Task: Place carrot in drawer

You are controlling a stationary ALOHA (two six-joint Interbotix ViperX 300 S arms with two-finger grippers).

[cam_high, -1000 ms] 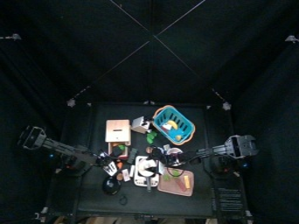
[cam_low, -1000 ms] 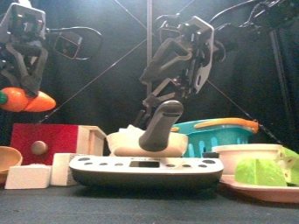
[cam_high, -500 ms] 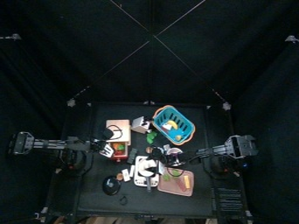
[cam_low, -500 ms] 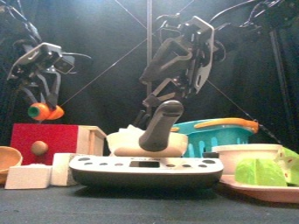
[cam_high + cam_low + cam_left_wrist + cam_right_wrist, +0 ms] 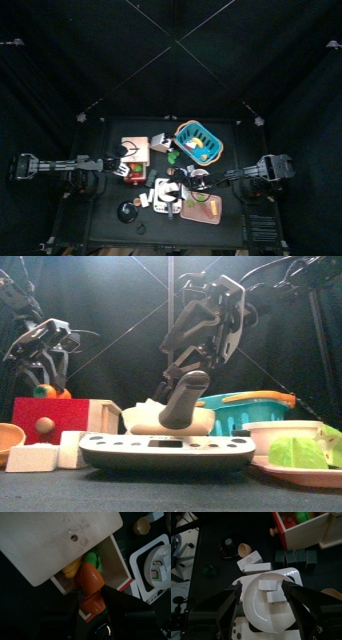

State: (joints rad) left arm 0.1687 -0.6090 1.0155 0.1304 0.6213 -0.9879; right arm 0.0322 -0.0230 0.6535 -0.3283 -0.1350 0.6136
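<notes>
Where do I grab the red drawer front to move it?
Pinch the small round wooden knob at the centre of the red drawer front, probably coming straight on from the front: it juts out, while the flat panel gives little to pinch.

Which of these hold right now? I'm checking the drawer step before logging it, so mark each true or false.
1. The left hand holds the carrot. True.
2. The carrot lies in the blue-rimmed basket. False: it is at the open drawer, in the left hand's grip.
3. The drawer is shut. False: it is pulled out, with something yellow and green inside.
4. The right hand hangs over a white scale. True.
5. The right hand grips the carrot. False: it holds nothing.
</notes>
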